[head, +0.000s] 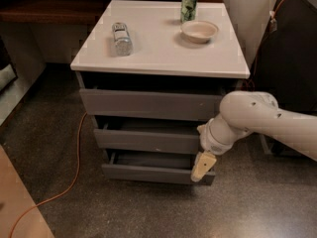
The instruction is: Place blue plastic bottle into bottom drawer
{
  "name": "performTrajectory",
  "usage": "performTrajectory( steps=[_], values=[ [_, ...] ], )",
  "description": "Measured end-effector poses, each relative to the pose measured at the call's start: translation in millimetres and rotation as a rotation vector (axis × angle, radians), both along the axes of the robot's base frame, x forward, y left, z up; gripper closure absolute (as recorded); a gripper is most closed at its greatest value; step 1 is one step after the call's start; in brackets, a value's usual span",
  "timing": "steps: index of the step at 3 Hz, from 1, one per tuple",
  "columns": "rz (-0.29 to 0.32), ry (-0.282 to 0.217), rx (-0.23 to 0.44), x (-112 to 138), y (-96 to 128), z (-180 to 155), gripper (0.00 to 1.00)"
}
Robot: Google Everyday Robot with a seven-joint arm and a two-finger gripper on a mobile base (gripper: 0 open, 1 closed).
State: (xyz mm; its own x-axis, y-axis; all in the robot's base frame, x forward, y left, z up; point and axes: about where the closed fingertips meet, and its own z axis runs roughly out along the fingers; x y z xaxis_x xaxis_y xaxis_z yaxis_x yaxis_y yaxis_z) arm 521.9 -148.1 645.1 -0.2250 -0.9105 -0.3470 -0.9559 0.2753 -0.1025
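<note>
The grey cabinet is carrying a white surface (163, 58) well above the jaws, and the robot's pale arm (267, 120) is reaching in from the side. The gripper (203, 166) is hanging just in front of the bottom drawer (148, 173), at its front corner. The jaws are gripping nothing, and they are fully parted. That drawer is standing partly pulled out beside the jaws, and the grey strip of its inside that is showing looks empty. High above the jaws, a shallow bowl (199, 31) is sitting empty. The blue plastic bottle (121, 38) is lying on its side on the surface, well apart from the jaws. It is likely light, thin-walled and slick, prone to rolling, so gripping across its mid-body seems best.
</note>
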Motion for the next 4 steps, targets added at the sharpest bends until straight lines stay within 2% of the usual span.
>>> performTrajectory(
  steps=[2,3,4],
  values=[
    [-0.015,-0.017,0.069,24,-6,-76,0.0],
    [-0.015,-0.017,0.069,24,-6,-76,0.0],
    [-0.018,0.016,0.053,33,-8,-114,0.0]
  ],
)
